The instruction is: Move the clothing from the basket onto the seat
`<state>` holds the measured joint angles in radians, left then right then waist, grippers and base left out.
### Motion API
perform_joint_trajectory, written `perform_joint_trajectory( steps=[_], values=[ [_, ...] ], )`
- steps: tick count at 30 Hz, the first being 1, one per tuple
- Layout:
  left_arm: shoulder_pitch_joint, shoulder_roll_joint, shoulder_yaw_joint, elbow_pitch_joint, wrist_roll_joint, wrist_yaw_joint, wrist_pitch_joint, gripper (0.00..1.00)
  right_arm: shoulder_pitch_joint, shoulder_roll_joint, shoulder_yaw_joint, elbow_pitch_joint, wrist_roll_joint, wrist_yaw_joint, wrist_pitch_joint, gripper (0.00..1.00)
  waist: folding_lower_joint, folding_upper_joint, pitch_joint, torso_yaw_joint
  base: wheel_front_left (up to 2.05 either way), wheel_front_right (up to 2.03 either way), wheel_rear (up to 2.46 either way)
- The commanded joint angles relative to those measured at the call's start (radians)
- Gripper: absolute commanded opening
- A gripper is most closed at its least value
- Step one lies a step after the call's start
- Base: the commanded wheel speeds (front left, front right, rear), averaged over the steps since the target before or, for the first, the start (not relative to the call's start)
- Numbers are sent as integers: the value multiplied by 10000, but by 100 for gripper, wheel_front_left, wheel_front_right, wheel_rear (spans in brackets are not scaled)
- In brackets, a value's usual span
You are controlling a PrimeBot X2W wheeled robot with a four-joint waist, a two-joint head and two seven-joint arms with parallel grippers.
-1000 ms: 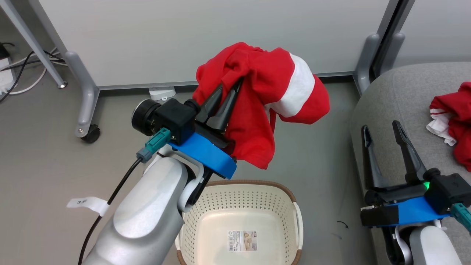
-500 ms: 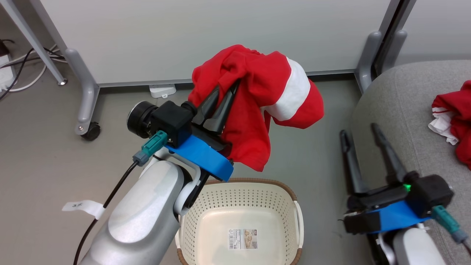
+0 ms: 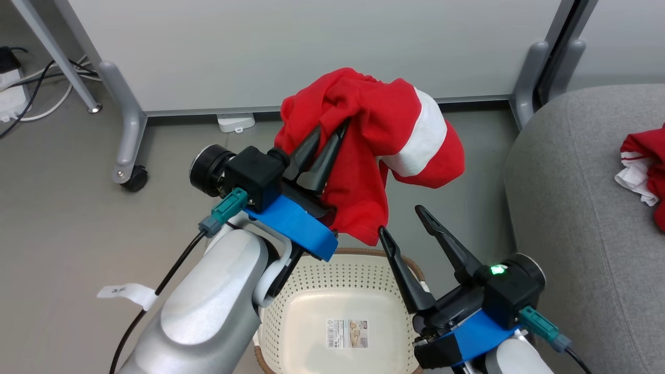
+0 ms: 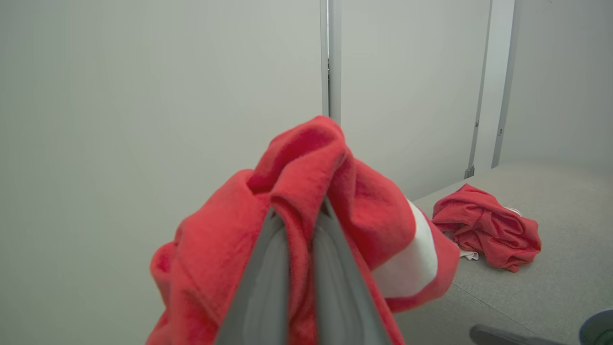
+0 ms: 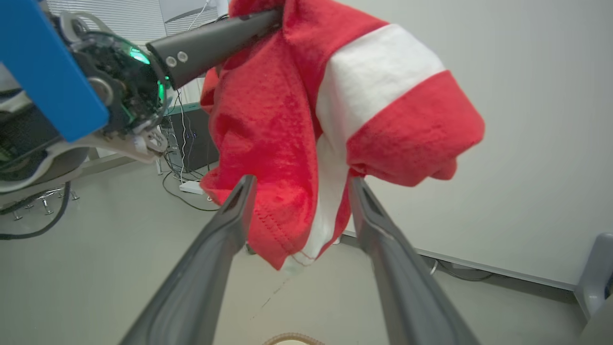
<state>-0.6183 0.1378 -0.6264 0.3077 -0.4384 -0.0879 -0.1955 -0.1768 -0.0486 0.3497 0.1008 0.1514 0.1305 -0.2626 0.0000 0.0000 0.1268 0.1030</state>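
My left gripper (image 3: 331,130) is shut on a red garment with a white stripe (image 3: 374,140), held up in the air above the far rim of the cream basket (image 3: 337,275). In the left wrist view the red cloth (image 4: 306,191) bunches around the closed fingertips. My right gripper (image 3: 402,221) stands open just below the garment's hanging hem, over the basket's right side. In the right wrist view its two fingers frame the dangling hem (image 5: 287,225). A second red garment (image 3: 644,171) lies on the grey seat (image 3: 571,182) at the right.
A white partition panel (image 3: 311,47) on grey wheeled feet (image 3: 127,176) stands behind the basket. Cables and a power strip (image 3: 15,88) lie on the floor at the far left. A barcode label (image 3: 346,334) is stuck on the basket's bare bottom.
My right gripper has swung left from beside the seat to under the hanging garment, still open. The left gripper keeps holding the garment up; the camera shifted slightly.
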Motion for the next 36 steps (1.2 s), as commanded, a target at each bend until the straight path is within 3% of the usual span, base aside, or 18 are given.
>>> perform_joint_trajectory(
  steps=[1, 9, 21, 36],
  values=[
    [-205, -30, -19, -6, 46, 17, -38, 0, -277, -32, 137, 190, -23, 5, -36, 100, 0, 0, 37, 55, 0, 0, 0],
    [-328, -157, -223, 97, 38, -27, -91, 0, -754, -32, 768, 1097, -151, 5, -36, 100, 0, 0, 75, 253, 0, 0, 0],
    [-463, -292, -463, 83, -1, 26, -97, 0, -1269, -28, 647, 1849, -1694, 5, -34, 100, 0, 0, 157, 335, 0, 0, 0],
    [-524, -407, -771, 63, -82, 30, -59, 0, -1872, -28, 53, 2055, -2374, 5, -36, 100, 0, 0, 187, 453, 0, 0, 0]
  ],
)
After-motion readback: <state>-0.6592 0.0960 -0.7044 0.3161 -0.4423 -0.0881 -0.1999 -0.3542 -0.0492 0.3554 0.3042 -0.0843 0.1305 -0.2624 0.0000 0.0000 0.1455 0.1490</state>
